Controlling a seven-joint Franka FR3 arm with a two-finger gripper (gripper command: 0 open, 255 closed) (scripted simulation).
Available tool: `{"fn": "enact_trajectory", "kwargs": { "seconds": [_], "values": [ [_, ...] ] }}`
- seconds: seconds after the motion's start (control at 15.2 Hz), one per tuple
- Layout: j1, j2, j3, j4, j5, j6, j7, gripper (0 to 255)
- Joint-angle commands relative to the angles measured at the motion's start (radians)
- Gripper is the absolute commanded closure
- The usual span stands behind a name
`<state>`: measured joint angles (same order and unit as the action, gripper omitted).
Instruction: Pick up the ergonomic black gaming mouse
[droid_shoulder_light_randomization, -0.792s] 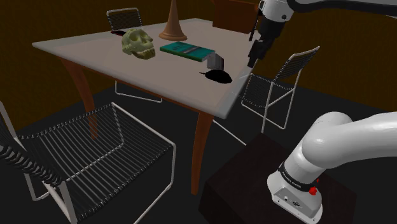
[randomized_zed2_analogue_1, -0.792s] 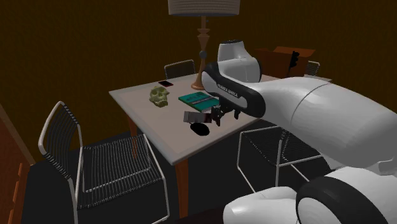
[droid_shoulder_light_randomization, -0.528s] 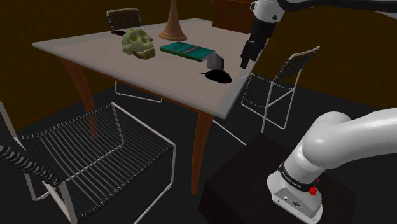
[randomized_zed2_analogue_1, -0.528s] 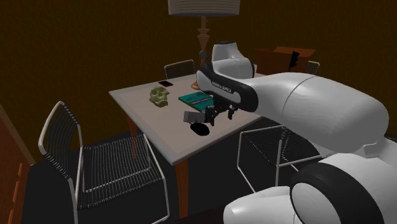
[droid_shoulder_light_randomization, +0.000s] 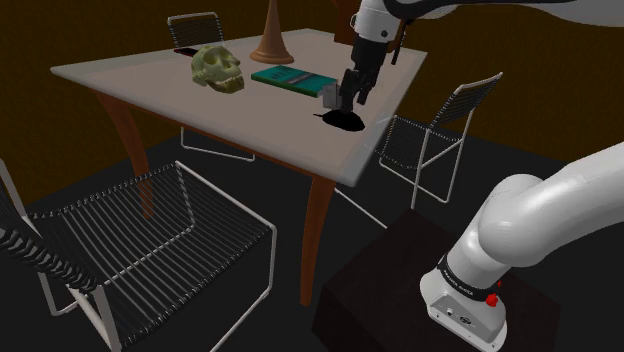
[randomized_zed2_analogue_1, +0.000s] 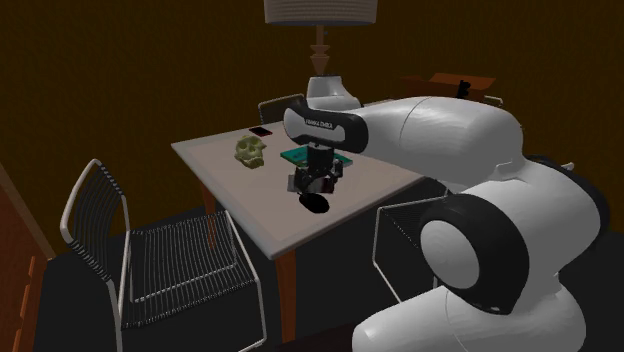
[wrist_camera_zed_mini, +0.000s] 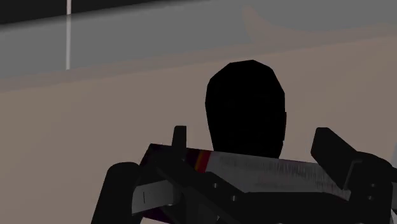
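So far only the approach looks done: the gripper (droid_shoulder_light_randomization: 352, 98) hovers just above the black mouse (droid_shoulder_light_randomization: 345, 121), which lies ungripped near the table's (droid_shoulder_light_randomization: 150, 90) stand-side edge, fingers spread wide, with lowering, closing and lifting left.

1. Shoulder view: raised, beside and slightly behind the stand (droid_shoulder_light_randomization: 430, 295), which sits at lower right. It faces down and to the left over the worktop (droid_shoulder_light_randomization: 130, 85) at medium range.
2. Second exterior view: raised, behind the arm (randomized_zed2_analogue_1: 450, 140), whose white links crowd the right foreground. It faces across the worktop towards the lamp (randomized_zed2_analogue_1: 320, 40).
3. Wrist view: at the arm's end, very near the worktop, facing the black mouse (wrist_camera_zed_mini: 245, 108).
4. Shared coverage: both exterior views take in the worktop, skull (droid_shoulder_light_randomization: 218, 68), teal book (droid_shoulder_light_randomization: 293, 78), mouse and wire chair (droid_shoulder_light_randomization: 150, 235). The wrist view shares the mouse and the worktop around it.
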<state>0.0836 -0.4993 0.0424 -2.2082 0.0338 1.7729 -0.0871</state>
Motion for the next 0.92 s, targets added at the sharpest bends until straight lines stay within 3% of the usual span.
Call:
{"fn": "enact_trajectory", "kwargs": {
  "seconds": [0.0, 0.53, 0.59, 0.86],
  "values": [
    [0.005, 0.018, 0.003, -0.014, 0.009, 0.028, 0.002, 0],
    [0.005, 0.017, 0.004, -0.089, 0.010, 0.103, 0.000, 0],
    [0.005, 0.017, 0.005, -0.090, 0.010, 0.104, 0.000, 255],
    [0.005, 0.018, 0.005, -0.090, 0.010, 0.104, 0.000, 255]
  ]
}}
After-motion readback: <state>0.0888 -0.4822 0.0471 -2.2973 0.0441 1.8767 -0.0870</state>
